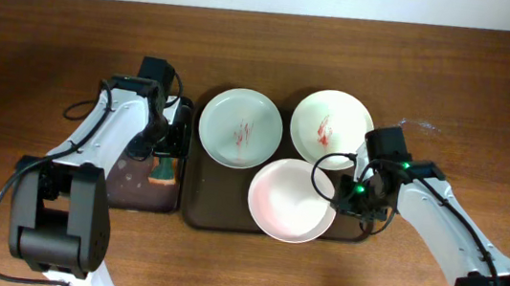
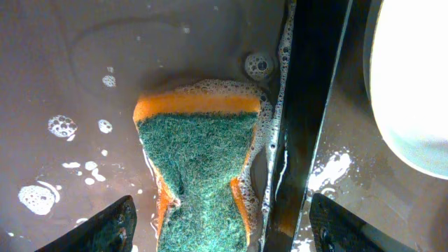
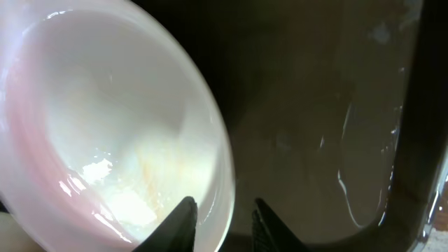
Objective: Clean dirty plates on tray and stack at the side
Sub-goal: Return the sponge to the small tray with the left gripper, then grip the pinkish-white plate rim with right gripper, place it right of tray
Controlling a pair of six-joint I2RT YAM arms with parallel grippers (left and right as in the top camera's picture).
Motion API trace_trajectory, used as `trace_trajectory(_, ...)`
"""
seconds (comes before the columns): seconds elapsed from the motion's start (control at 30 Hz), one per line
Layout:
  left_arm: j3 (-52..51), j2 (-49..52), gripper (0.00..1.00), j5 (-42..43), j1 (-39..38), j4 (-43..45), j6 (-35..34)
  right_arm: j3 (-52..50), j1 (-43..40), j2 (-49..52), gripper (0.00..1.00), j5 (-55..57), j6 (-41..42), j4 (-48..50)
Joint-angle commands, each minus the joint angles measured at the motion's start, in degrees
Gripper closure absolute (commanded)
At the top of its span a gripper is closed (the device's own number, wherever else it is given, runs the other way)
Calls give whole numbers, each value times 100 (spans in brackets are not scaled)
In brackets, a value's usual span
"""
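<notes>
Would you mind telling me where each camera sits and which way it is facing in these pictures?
Overhead: fixed above the table, looking straight down on the tray, three plates, the left arm and right arm.
Left wrist: on the left arm, looking down at the sponge in soapy water; left hand fingertips at bottom.
Right wrist: on the right arm, close on the pink-tinged plate; right hand fingers straddle its rim.
Shared: overhead and left wrist both show the sponge.

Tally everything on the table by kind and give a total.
Plates: 3
Trays: 2, one brown tray, one black tray
Sponge: 1
Total: 6
</notes>
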Motion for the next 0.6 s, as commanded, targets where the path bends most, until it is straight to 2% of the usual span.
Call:
trace_trajectory(0.0, 101, 24, 23, 83, 13, -11, 26, -85, 44, 232, 72, 66, -31, 192)
trace_trajectory(0.17, 101, 24, 23, 83, 13, -13, 26, -85, 44, 640, 73, 24, -33, 367)
trace_trajectory(0.2, 101, 24, 23, 83, 13, -13, 26, -85, 44, 756, 78, 24, -31, 374)
trace_trajectory(0.27, 101, 24, 23, 83, 13, -13, 26, -85, 44, 894, 93, 0, -33, 452)
trace_trajectory(0.3, 101, 24, 23, 83, 13, -13, 26, -85, 44, 894, 96, -68, -33, 474)
trace_trajectory(0.43, 101, 24, 23, 83, 13, -13, 26, -72, 42, 750, 96, -210, -50, 516)
trace_trajectory(0.57, 101, 24, 23, 83, 13, -13, 26, 212, 39, -33, 96, 199, -98, 354)
